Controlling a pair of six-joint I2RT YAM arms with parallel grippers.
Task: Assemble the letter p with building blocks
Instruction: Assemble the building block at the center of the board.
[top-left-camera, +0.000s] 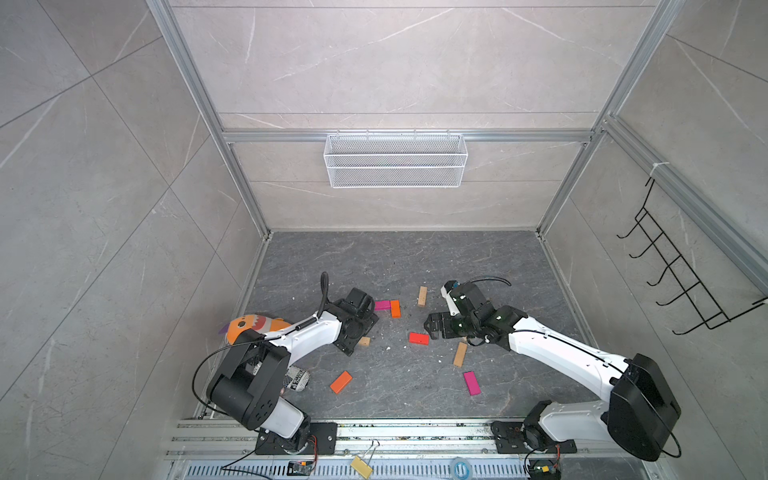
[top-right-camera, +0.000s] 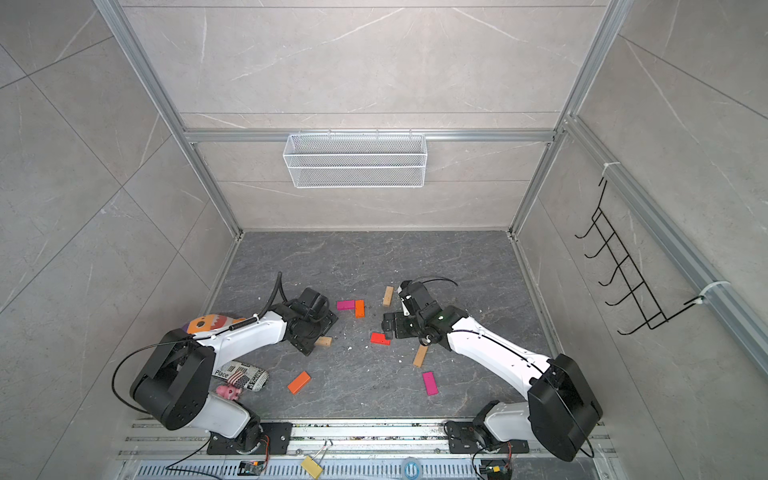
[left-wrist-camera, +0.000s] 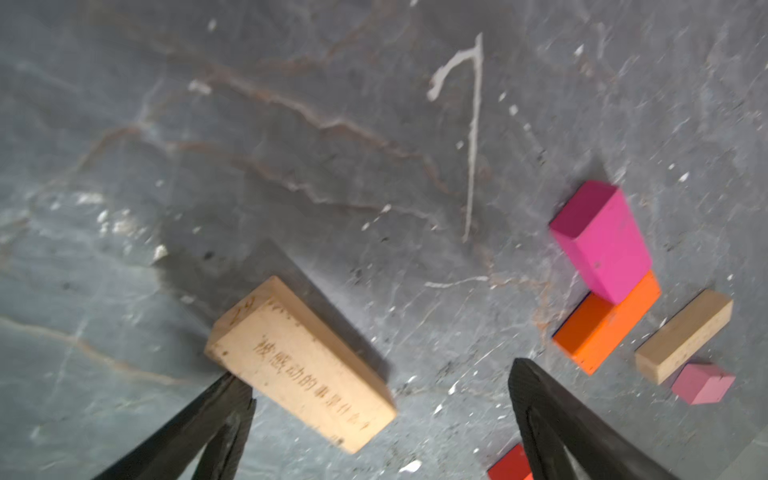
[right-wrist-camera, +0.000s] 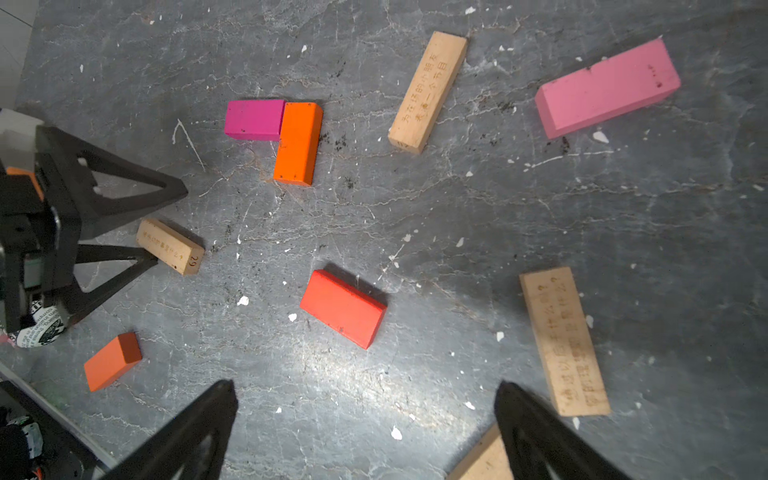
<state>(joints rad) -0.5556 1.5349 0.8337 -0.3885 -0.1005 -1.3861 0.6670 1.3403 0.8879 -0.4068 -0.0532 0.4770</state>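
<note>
Building blocks lie scattered flat on the dark slate floor (top-left-camera: 374, 262). A magenta block (right-wrist-camera: 254, 119) and an orange block (right-wrist-camera: 298, 143) touch in an L; no finished letter p shows. My left gripper (left-wrist-camera: 378, 374) is open, low over a tan block (left-wrist-camera: 299, 361) that lies between its fingers, close to one fingertip (left-wrist-camera: 237, 386). My right gripper (right-wrist-camera: 365, 388) is open above bare floor, with a red block (right-wrist-camera: 343, 307) just ahead. Other blocks: tan (right-wrist-camera: 428, 91), light pink (right-wrist-camera: 606, 87), tan (right-wrist-camera: 563, 340), orange (top-left-camera: 341, 382), magenta (top-left-camera: 472, 383).
An orange plush fish (top-left-camera: 253, 326) lies behind the left arm, with a printed pouch (top-left-camera: 297, 378) and a pink toy (top-right-camera: 228, 391) near its base. A white wire basket (top-left-camera: 395, 160) hangs on the back wall, a black hook rack (top-left-camera: 681, 282) on the right wall.
</note>
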